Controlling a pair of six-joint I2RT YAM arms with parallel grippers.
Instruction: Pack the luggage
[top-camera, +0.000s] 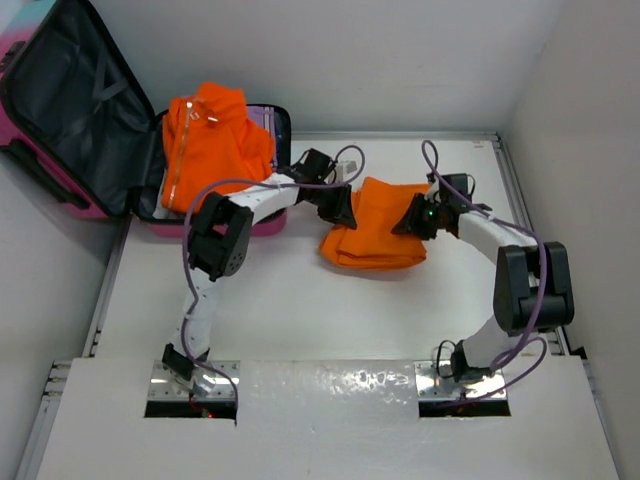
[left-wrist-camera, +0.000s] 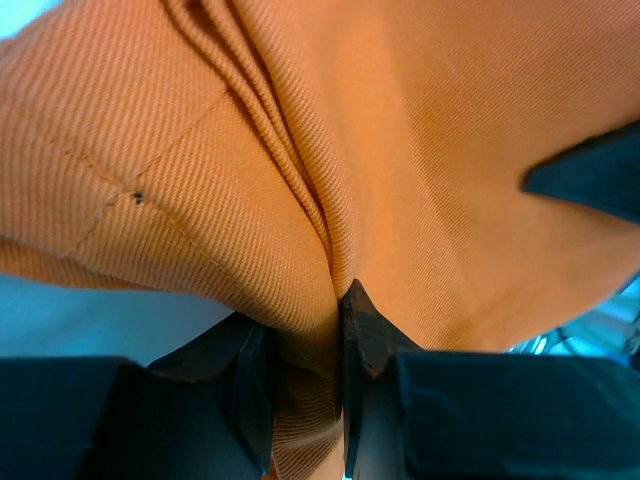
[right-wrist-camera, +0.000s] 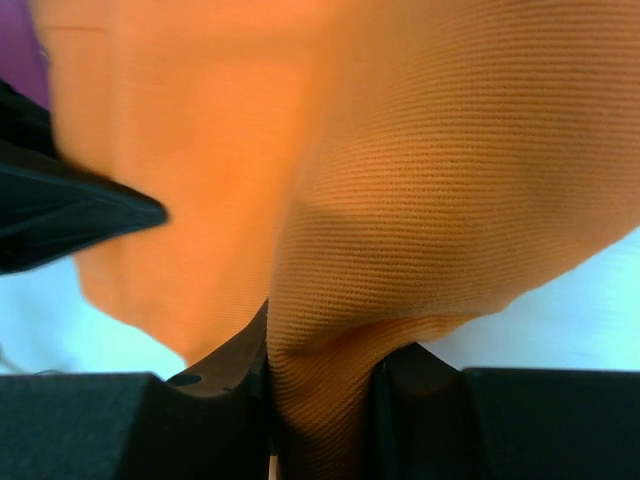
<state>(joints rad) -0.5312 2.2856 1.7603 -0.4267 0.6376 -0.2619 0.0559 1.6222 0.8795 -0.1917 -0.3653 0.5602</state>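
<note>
Luggage (top-camera: 70, 110) is sitting open at the far left of the table (top-camera: 300, 300), and there is one such case. Its pink-shelled lid is leaning back toward the far left corner and showing its dark lining. Its base is lying flat just to the right of the lid.

Two orange garments are showing. The packed orange garment (top-camera: 205, 140) is lying bunched in the base, with a pale strip running down its left side, and part of it is rising above the rim. The folded orange garment (top-camera: 375, 235) is sitting at the middle of the table, well apart from the case. I cannot tell whether it is resting on the surface or hanging just above it.

Two arms are reaching in, one from each side of that folded piece. The left claw (top-camera: 340, 208) is pinching its left edge. In the left wrist view the left claw (left-wrist-camera: 305, 330) is squeezing a pleat of the ribbed cloth (left-wrist-camera: 400, 150) between its dark fingers. The right claw (top-camera: 412, 218) is gripping the right edge. In the right wrist view the right claw (right-wrist-camera: 320, 360) is pressing a fold of the same cloth (right-wrist-camera: 450, 150) tight. Each wrist view is also catching a dark fingertip of the opposite claw across the fabric.
</note>
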